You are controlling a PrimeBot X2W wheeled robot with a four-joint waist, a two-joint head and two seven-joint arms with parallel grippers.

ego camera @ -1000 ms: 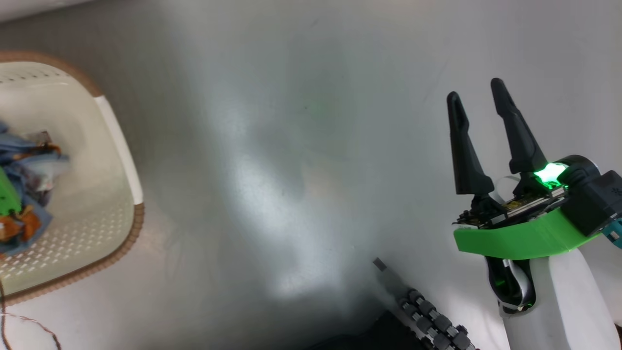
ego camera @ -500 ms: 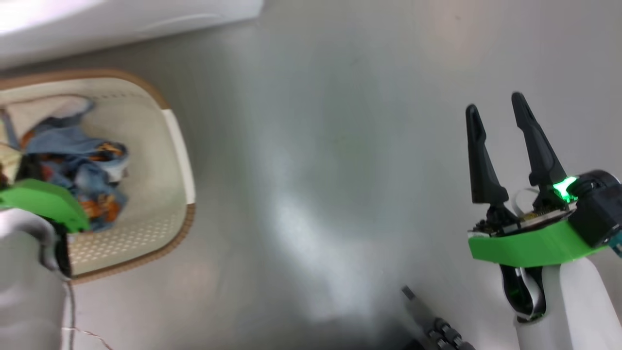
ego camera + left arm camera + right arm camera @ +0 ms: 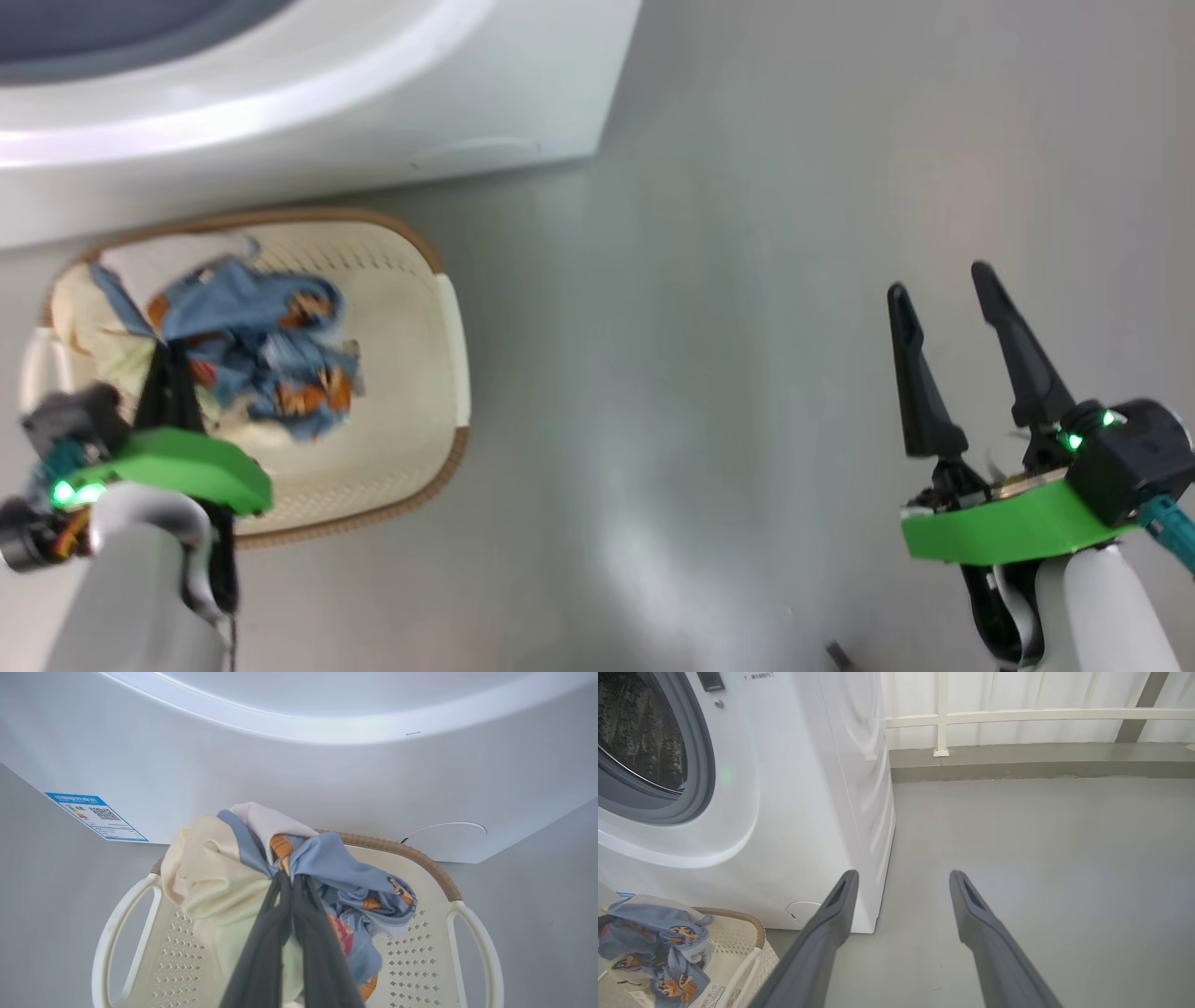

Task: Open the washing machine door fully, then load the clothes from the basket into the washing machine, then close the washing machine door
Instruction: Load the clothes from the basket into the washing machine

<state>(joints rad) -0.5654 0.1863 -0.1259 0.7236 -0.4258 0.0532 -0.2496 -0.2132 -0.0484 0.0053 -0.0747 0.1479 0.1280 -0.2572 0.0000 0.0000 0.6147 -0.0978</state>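
A: Two colours in the clothes (image 3: 261, 872): light blue w/ orange-brown cartoon prints, plus a cream piece. Soft, crumpled into one bunch.
B: Held?
A: Yes. Left gripper (image 3: 290, 882) pinched tight on the bunch at the blue/cream join, fingers together. Hanging over the basket (image 3: 420, 858), draped down both sides of the fingers.
B: Basket?
A: Cream-white, perforated, brown woven-look rim, white handle each side. On the floor (image 3: 709, 392), just in front of the washing machine (image 3: 373, 121), far rim close to its lower front panel.
B: Right gripper (image 3: 938, 280)?
A: Spread wide, nothing btw the fingers. Over bare floor, well apart from the basket, out past the machine's front corner.
B: Room to move?
A: Plenty on the right: open floor out to a low kerb and a pale railing (image 3: 1017, 716). Machine's mouth uncovered, steel drum (image 3: 640, 732) inside a grey ring (image 3: 698, 774), higher than the basket.
B: Other bits?
A: Blue label (image 3: 96, 816) low on the front; round flap (image 3: 444, 840) low on the other side. Floor smooth, grey, slight sheen.
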